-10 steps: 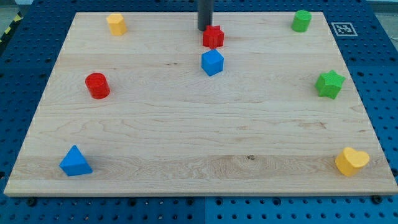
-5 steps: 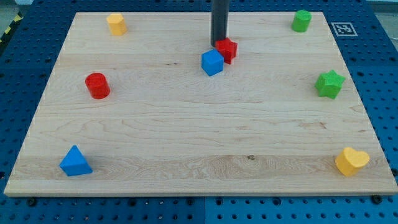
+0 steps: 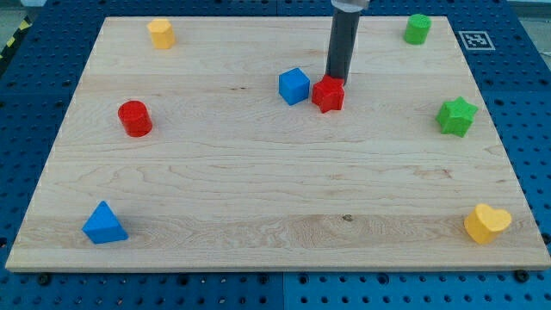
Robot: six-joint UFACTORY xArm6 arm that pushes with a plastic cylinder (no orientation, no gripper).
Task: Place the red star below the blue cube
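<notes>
Nearest, at the board's near edge: blue pyramid (image 3: 104,224) at left, yellow heart (image 3: 486,223) at right. Mid-board, red star (image 3: 328,94) sits just right of blue cube (image 3: 294,86), w/ my tip (image 3: 336,78) touching the star's far side; no gripper here, just a rod, so nothing is held. Step in hand looks like rounding the cube; next push prob. needs to send the star nearer & left, to sit below the cube.

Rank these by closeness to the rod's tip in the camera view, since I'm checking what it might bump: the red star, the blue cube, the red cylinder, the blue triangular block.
From my tip:
1. Red star, right at the tip, just below it.
2. Blue cube, close on the view's left.
3. Red cylinder, far left.
4. Blue triangular block, bottom-left corner.
</notes>
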